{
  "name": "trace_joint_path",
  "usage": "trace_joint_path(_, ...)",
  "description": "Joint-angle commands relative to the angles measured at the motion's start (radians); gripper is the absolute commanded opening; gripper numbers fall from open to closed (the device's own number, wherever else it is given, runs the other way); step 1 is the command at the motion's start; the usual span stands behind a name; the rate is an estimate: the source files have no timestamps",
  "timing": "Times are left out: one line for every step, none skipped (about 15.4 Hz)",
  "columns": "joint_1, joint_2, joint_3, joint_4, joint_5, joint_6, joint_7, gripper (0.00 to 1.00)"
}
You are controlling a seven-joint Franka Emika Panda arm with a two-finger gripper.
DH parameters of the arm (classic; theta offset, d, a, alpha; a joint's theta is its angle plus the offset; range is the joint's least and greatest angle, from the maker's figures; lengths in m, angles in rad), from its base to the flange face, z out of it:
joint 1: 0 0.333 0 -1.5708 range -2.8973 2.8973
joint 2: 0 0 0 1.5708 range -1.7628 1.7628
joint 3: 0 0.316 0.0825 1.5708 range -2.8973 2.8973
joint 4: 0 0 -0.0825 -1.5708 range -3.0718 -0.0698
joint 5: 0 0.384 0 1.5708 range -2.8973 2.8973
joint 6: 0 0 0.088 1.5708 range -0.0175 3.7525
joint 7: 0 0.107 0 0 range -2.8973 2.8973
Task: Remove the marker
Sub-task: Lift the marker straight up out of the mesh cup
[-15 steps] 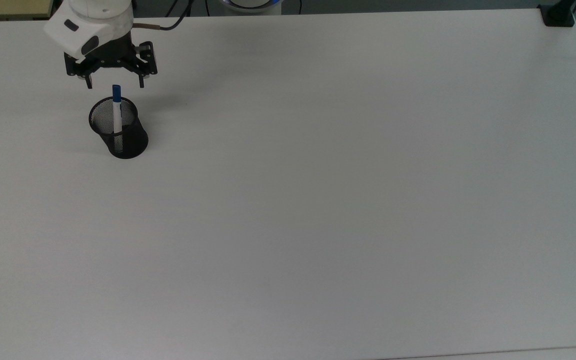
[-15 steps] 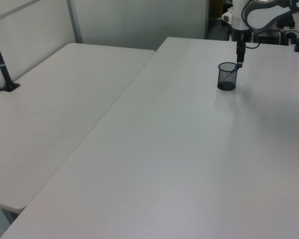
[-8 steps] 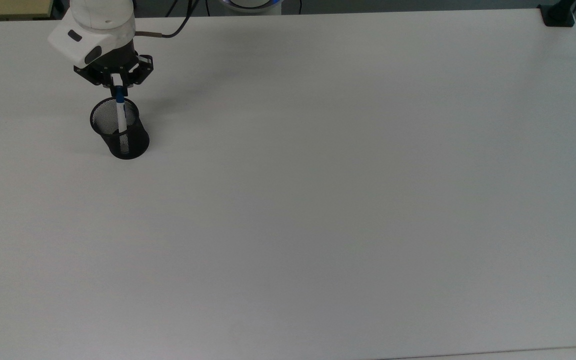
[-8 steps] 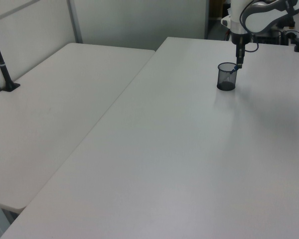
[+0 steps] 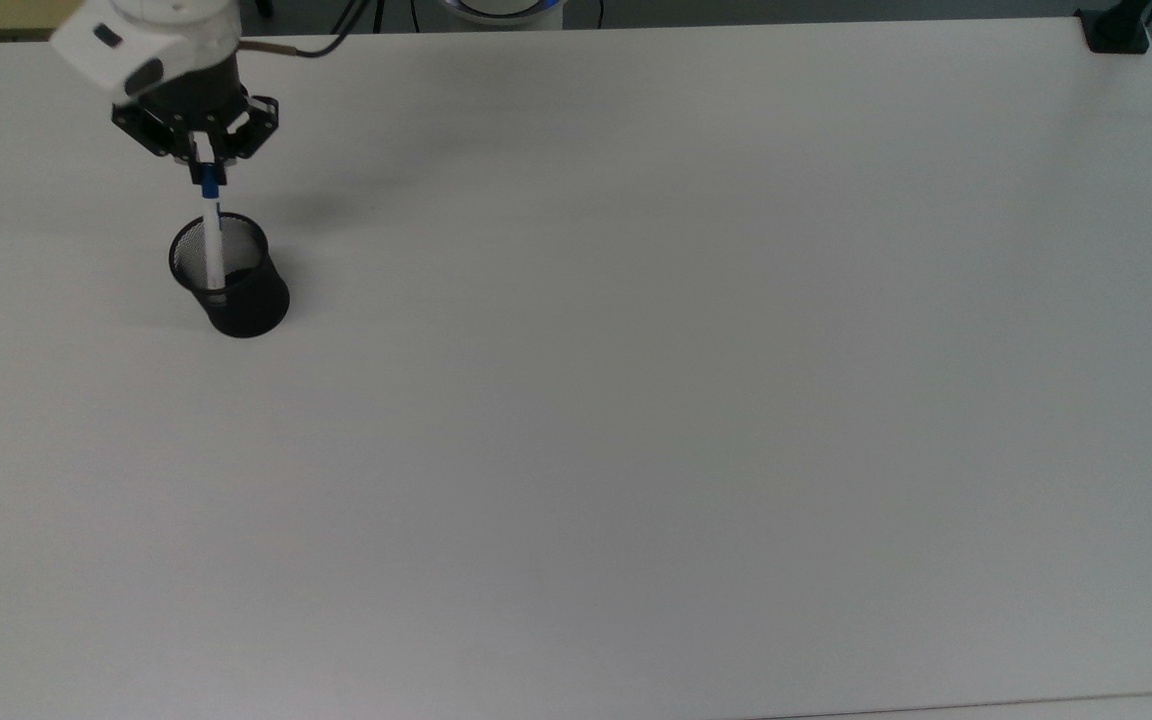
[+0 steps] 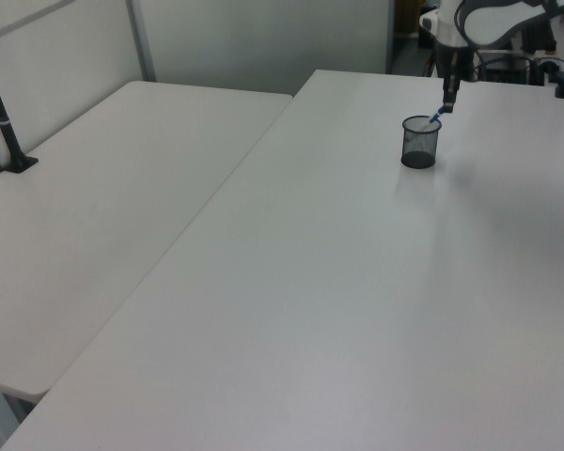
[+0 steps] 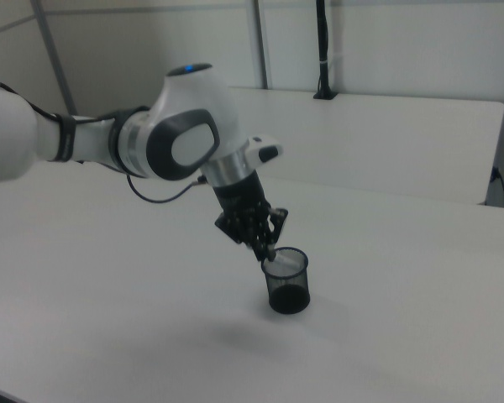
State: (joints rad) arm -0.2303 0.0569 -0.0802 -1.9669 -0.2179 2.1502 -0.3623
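A slim white marker (image 5: 212, 232) with a blue cap leans out of the black mesh cup (image 5: 232, 283) at the top view's upper left. My gripper (image 5: 204, 172) is shut on the marker's blue cap end, above and behind the cup's rim. The marker's lower part still sits inside the cup. The left view has the cup (image 6: 420, 143) at the far right with the gripper (image 6: 446, 105) just above its rim. In the right view the gripper (image 7: 265, 253) hangs at the rim of the cup (image 7: 287, 281), and the marker is mostly hidden behind the fingers.
The cup stands on a wide white table (image 5: 636, 400). A black clamp base (image 5: 1116, 30) sits at the table's far right corner in the top view. A second white table (image 6: 94, 216) adjoins on the left view's left, with a black post (image 6: 5, 122) on it.
The gripper came down over the marker's cap and shut on it. It has since moved up and toward the top view's left, drawing the marker partway out; the cup shifted slightly left.
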Motion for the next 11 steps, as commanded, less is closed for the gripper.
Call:
trace_joint_path(0.008, -0.089, -0.007, 0.060, 0.023, -0.056, 0.008, 0.07)
trace_joint_path(0.009, -0.089, -0.007, 0.103, 0.025, -0.113, 0.002, 0.07)
trace_joint_path(0.015, -0.089, -0.006, 0.140, 0.025, -0.163, 0.000, 0.07)
trace_joint_path(0.020, -0.089, -0.004, 0.166, 0.025, -0.205, -0.003, 0.07)
trace_joint_path(0.023, -0.092, 0.002, 0.183, 0.026, -0.251, -0.016, 0.07)
trace_joint_path(0.025, -0.100, 0.007, 0.200, 0.037, -0.309, -0.045, 0.07)
trace_joint_path(0.026, -0.106, 0.010, 0.220, 0.067, -0.379, -0.084, 0.07)
trace_joint_path(0.026, -0.109, 0.011, 0.247, 0.093, -0.457, -0.122, 0.07)
trace_joint_path(0.032, -0.109, 0.014, 0.281, 0.106, -0.542, -0.151, 0.07)
trace_joint_path(0.052, -0.108, 0.019, 0.307, 0.107, -0.619, -0.159, 0.07)
trace_joint_path(0.061, -0.106, 0.026, 0.318, 0.109, -0.680, -0.159, 0.07)
